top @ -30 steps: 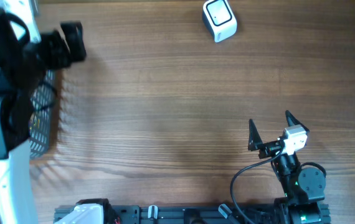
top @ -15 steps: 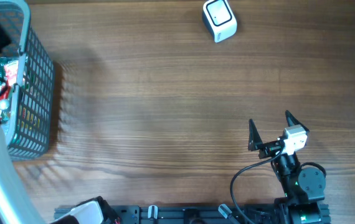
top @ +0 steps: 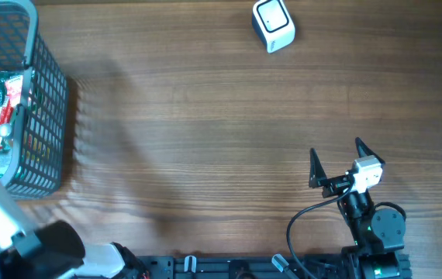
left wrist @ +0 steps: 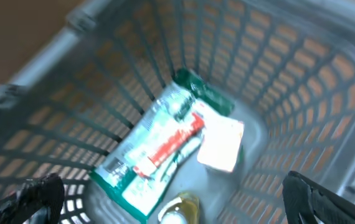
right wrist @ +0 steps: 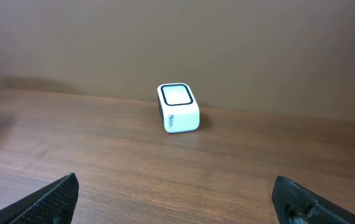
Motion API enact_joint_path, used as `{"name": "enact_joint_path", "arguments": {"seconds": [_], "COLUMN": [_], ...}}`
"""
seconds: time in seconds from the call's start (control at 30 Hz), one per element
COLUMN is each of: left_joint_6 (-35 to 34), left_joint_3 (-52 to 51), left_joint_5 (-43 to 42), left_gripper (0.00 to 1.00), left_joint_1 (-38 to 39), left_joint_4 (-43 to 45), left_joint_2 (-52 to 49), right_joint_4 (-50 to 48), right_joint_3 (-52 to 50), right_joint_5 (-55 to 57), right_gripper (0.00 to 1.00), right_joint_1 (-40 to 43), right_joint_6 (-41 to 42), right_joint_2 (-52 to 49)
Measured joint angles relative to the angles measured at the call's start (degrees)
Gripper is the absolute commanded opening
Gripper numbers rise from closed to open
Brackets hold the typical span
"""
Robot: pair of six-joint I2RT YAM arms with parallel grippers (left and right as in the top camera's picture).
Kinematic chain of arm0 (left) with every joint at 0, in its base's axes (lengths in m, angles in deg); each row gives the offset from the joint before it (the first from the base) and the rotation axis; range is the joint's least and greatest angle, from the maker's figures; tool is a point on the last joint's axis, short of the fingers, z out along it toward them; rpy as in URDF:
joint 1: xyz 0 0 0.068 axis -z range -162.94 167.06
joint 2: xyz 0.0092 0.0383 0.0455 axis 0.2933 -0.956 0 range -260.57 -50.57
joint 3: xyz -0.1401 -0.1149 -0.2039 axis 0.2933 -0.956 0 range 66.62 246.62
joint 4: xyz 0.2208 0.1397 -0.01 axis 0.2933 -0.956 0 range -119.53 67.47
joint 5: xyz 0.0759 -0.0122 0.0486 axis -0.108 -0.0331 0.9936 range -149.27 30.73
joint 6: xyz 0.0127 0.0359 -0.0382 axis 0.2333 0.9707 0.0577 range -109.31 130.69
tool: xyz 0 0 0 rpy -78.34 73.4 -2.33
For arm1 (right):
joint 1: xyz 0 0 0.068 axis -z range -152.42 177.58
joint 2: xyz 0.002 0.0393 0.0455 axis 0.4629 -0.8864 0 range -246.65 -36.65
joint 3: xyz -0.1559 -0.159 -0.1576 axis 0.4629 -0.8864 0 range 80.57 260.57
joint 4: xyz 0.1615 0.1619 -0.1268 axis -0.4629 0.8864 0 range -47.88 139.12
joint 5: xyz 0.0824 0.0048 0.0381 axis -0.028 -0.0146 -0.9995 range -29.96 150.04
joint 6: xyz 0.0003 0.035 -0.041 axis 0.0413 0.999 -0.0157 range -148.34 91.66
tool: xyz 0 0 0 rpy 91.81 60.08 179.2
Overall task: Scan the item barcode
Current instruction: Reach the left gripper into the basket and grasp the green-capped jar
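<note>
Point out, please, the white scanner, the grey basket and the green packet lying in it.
white scanner [top: 273, 25], overhead view, its top face.
grey basket [top: 50, 116], overhead view, its mesh side wall.
green packet [left wrist: 165, 146], left wrist view, red middle stripe.

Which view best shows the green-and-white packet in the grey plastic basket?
Left wrist: it looks straight into the grey plastic basket and shows nearly the whole green-and-white packet, though blurred. Overhead catches only part of it at the frame's left edge. Right wrist misses it, showing just the white box-shaped scanner.

Soft, even light; the basket throws faint streaked shadows rightward; the left wrist view is motion-blurred.
</note>
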Motion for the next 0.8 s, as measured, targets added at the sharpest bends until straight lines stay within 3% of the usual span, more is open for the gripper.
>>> {"name": "enact_joint_path", "arguments": {"seconds": [0.23,0.8], "left_joint_6": [4.68,14.08], "left_joint_3": [0.00,0.15], "left_joint_5": [-3.13,-13.11], "left_gripper": [1.00,1.00], "left_joint_1": [-0.13,-0.90], "left_joint_4": [-4.59,-3.89], "left_joint_2": [-9.40,-24.02], "right_joint_4": [0.00,0.00], "right_joint_3": [0.00,0.00], "right_joint_5": [0.00,0.00], "right_gripper": [1.00,1.00], "right_joint_1": [0.00,0.00], "right_joint_6": [0.00,0.00], "right_joint_2": [0.00,0.00]}}
